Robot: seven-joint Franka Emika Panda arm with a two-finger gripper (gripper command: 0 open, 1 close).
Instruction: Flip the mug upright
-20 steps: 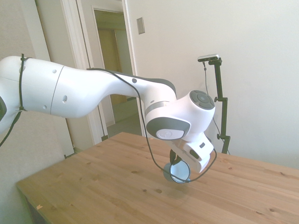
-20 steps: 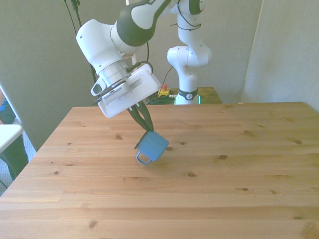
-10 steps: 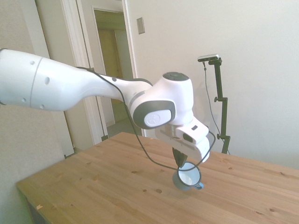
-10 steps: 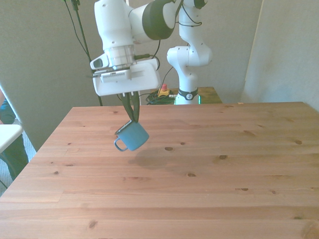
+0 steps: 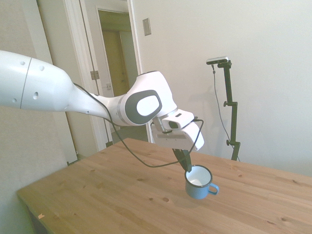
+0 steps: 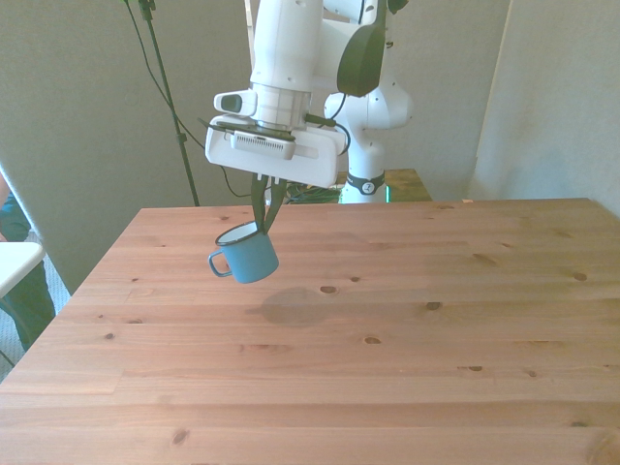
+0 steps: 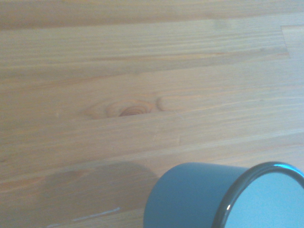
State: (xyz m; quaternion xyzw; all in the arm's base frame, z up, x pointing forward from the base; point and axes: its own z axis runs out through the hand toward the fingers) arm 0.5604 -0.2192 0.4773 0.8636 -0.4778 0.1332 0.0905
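The end effector (image 6: 263,225) gripped the mug (image 6: 246,255) by its rim, holding it nearly upright, mouth up, above the tabletop (image 6: 407,329).

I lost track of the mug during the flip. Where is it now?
The mug hangs above the table, left of middle in the front view, pinched at its rim by the pincer, mouth up.

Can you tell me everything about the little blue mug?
The mug is small and dusty blue, with a white inside, a dark rim and a little loop handle. It looks like enamelled metal. The gripper pinches its rim and holds it in the air above the wooden table, where its shadow falls. Its mouth faces mostly up, a bit tilted. In the front view the handle sticks out to the left.
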